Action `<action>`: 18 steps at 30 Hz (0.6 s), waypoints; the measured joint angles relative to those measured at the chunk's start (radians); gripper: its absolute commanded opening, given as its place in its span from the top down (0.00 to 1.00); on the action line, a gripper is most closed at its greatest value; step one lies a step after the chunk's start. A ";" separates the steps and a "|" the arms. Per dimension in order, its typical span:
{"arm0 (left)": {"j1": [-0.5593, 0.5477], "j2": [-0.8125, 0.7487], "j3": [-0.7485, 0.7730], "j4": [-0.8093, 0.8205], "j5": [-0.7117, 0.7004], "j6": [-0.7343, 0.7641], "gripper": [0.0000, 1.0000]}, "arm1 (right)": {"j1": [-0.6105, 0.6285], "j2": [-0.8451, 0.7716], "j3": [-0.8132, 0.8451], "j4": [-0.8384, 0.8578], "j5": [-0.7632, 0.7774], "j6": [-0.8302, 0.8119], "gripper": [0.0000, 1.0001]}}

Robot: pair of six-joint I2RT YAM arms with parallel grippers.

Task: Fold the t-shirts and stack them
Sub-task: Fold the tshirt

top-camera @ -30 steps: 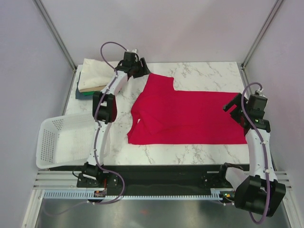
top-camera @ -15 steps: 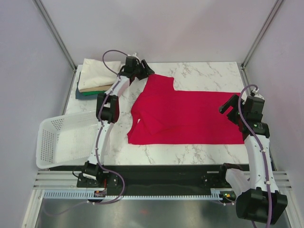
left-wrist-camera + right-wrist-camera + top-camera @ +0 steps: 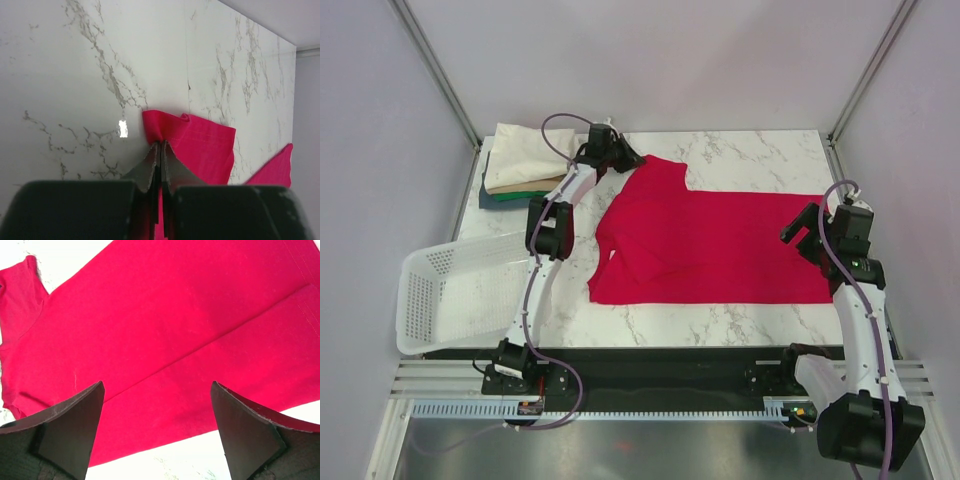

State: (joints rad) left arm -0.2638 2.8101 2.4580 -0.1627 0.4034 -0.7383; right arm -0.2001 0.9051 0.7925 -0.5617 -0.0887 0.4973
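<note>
A bright red t-shirt (image 3: 710,245) lies spread flat across the marble table, its sleeves to the left and its hem to the right. My left gripper (image 3: 625,158) is at the far sleeve and shut on that sleeve's edge; in the left wrist view the red cloth (image 3: 200,145) bunches right at the closed tips (image 3: 160,145). My right gripper (image 3: 802,232) hovers open over the hem end. In the right wrist view the wide-apart fingers (image 3: 157,383) frame red cloth (image 3: 160,315) and a strip of bare table. Folded shirts, a cream one (image 3: 525,152) on top, are stacked at the back left.
A white perforated basket (image 3: 430,300) stands upright at the table's left front edge. Under the cream shirt, green (image 3: 505,195) and dark layers of the stack show. Metal frame posts (image 3: 445,75) stand at the back corners.
My left gripper has shifted right onto the far sleeve and shut on it. My right arm has moved slightly left and nearer, still open.
</note>
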 measured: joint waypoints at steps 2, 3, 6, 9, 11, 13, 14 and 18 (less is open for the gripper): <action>-0.002 0.000 0.000 0.000 0.011 -0.001 0.98 | 0.000 0.014 -0.001 0.002 0.003 0.001 0.08; -0.003 -0.002 -0.002 0.001 0.021 0.000 0.98 | 0.000 0.027 -0.001 0.010 0.005 0.004 0.10; -0.007 -0.058 -0.087 -0.005 0.042 0.000 0.98 | 0.000 0.102 0.008 0.040 0.008 0.027 0.11; -0.009 -0.196 -0.263 -0.030 0.048 0.006 0.98 | 0.000 0.243 0.081 0.064 0.016 0.058 0.10; -0.010 -0.306 -0.372 -0.038 0.048 0.021 0.98 | 0.000 0.363 0.179 0.074 0.035 0.069 0.11; -0.012 -0.423 -0.465 -0.050 0.049 0.044 0.98 | -0.001 0.480 0.305 0.073 0.064 0.072 0.13; -0.013 -0.481 -0.497 -0.053 0.050 0.055 0.98 | -0.004 0.546 0.376 0.082 0.077 0.071 0.15; -0.021 -0.654 -0.599 -0.043 0.054 0.093 0.98 | -0.040 0.781 0.634 0.091 0.129 0.059 0.24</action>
State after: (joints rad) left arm -0.2844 2.1559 1.8591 -0.2054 0.4576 -0.6453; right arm -0.2405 1.6863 1.4269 -0.4709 0.0399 0.5560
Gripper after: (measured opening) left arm 0.028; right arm 0.803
